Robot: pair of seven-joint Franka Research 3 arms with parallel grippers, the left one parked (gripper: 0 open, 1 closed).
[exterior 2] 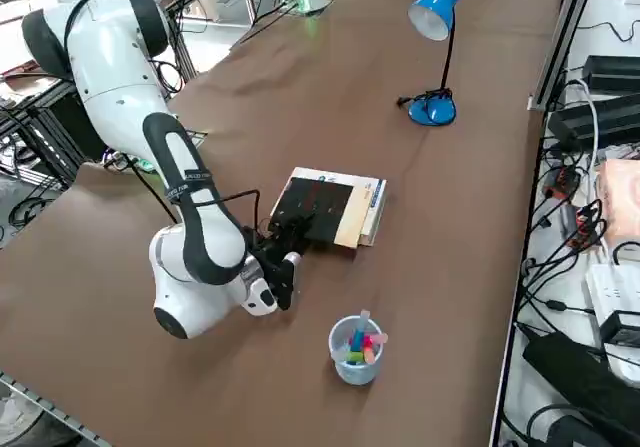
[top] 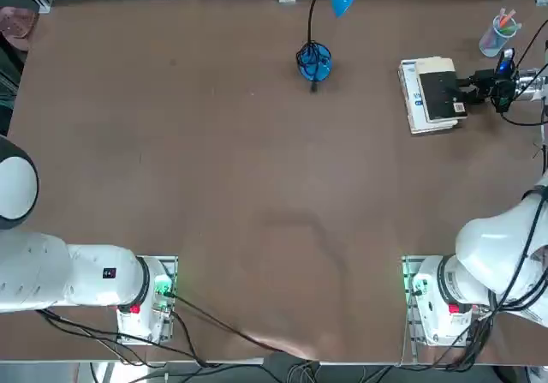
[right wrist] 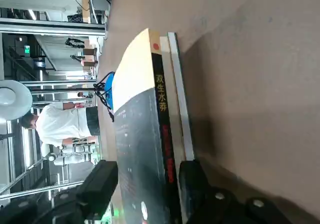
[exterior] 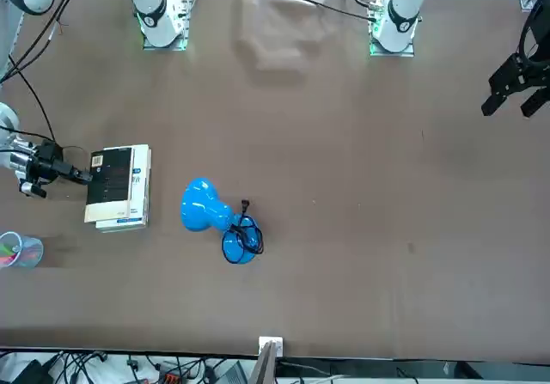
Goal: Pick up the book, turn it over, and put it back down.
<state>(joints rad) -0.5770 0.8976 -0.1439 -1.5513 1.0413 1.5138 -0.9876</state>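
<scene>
The book [top: 437,93] lies flat near the table's far right corner, black face up with a pale end, and white edges with a blue strip show beneath. It also shows in the front view [exterior: 116,186], the right side view [exterior 2: 325,210] and the right wrist view [right wrist: 140,134]. My right gripper [top: 467,92] lies low and sideways at the book's right edge [exterior: 86,176] [exterior 2: 295,232]. Its fingers straddle the black upper part [right wrist: 145,171], one above the cover and one under it. They stand open, with a small gap over the cover.
A blue desk lamp [top: 314,62] stands left of the book [exterior 2: 435,107]. A clear cup of coloured pens [top: 499,33] sits just beyond my gripper [exterior 2: 355,350]. Cables run along the far edge. A person in white [right wrist: 55,124] is in the room behind.
</scene>
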